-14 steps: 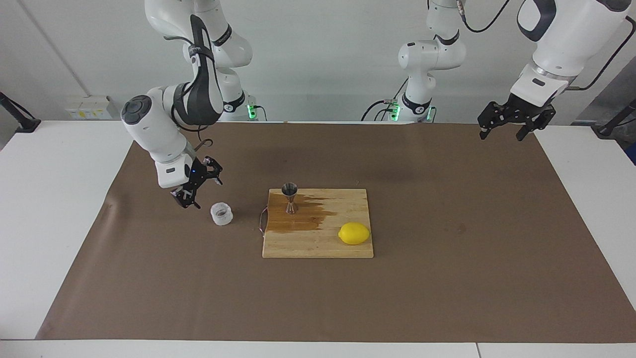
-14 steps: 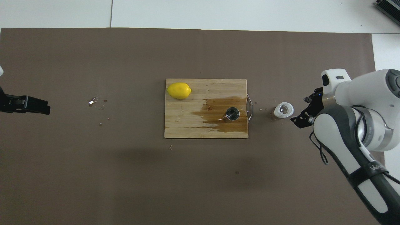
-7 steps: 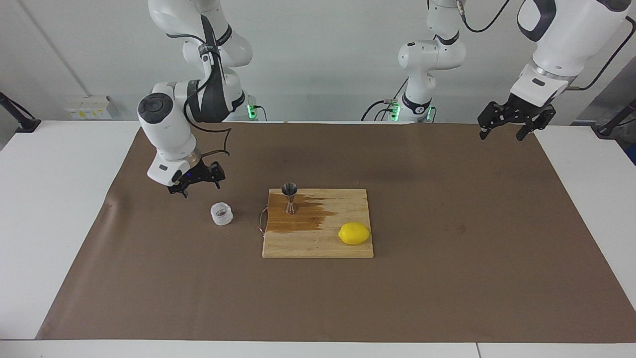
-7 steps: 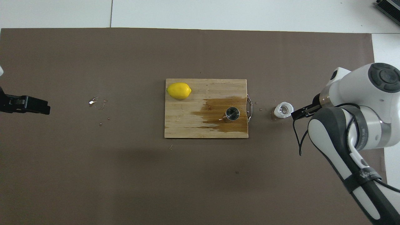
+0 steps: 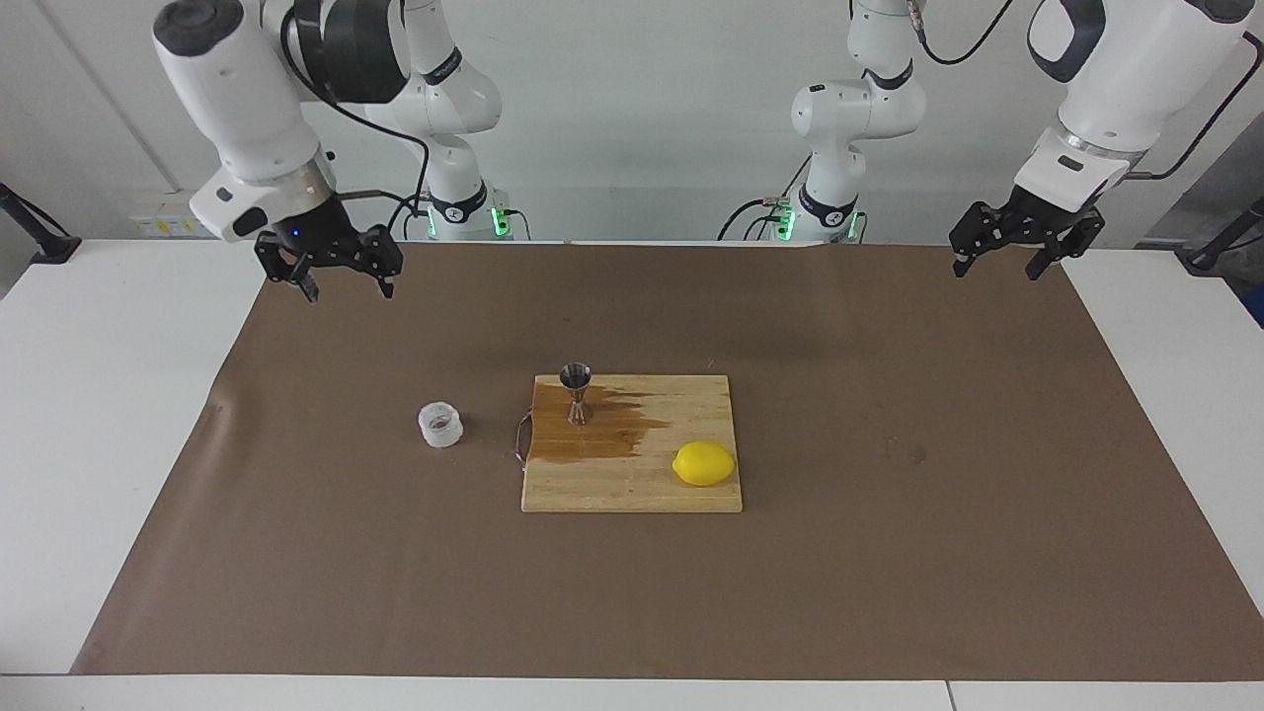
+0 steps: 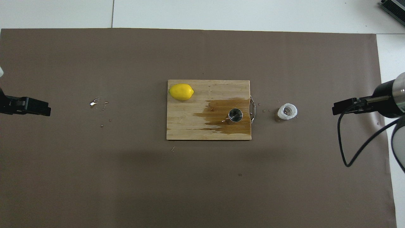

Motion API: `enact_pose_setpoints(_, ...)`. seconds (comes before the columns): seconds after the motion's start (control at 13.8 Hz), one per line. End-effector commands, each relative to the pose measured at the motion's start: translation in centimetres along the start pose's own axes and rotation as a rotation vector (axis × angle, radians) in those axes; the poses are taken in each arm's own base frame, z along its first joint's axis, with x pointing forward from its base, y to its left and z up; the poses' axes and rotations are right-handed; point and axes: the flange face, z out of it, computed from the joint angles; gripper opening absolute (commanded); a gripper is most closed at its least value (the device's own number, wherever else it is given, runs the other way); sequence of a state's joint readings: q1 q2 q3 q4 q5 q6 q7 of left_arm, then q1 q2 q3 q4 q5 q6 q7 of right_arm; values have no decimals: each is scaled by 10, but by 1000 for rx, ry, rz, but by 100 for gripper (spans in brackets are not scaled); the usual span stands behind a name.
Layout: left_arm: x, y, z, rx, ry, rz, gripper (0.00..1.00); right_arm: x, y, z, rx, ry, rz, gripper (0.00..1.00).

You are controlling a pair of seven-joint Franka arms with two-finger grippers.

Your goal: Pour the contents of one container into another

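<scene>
The small clear faceted cup (image 5: 440,424) stands upright on the brown mat beside the cutting board, toward the right arm's end; it also shows in the overhead view (image 6: 287,111). The steel hourglass jigger (image 5: 576,392) stands upright on the wet corner of the board, also seen from above (image 6: 235,115). My right gripper (image 5: 342,282) is open and empty, raised high over the mat's edge, well apart from the cup; it shows in the overhead view (image 6: 345,107). My left gripper (image 5: 1001,263) waits open and empty over the mat's corner, also in the overhead view (image 6: 31,106).
A wooden cutting board (image 5: 632,489) lies mid-table with a dark wet stain (image 6: 227,118) around the jigger and a yellow lemon (image 5: 704,463) on its other corner. A few droplets (image 6: 95,103) lie on the brown mat (image 5: 889,553) toward the left arm's end.
My right gripper has risen and drawn back from just beside the cup to high over the mat's edge. The cup, jigger and left arm have not moved.
</scene>
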State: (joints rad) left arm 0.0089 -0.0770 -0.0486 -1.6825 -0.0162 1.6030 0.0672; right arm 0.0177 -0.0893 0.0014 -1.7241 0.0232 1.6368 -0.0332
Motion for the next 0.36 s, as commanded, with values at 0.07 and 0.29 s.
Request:
enact_pose_setpoints(0.07,-8,-2,-1,15,14,-10,100,-6,4,5,19,-41,33,100)
enact_pose_setpoints(0.29,-8,-1,-1,14,14,-10,100,-6,19,3,22,-37,52,100)
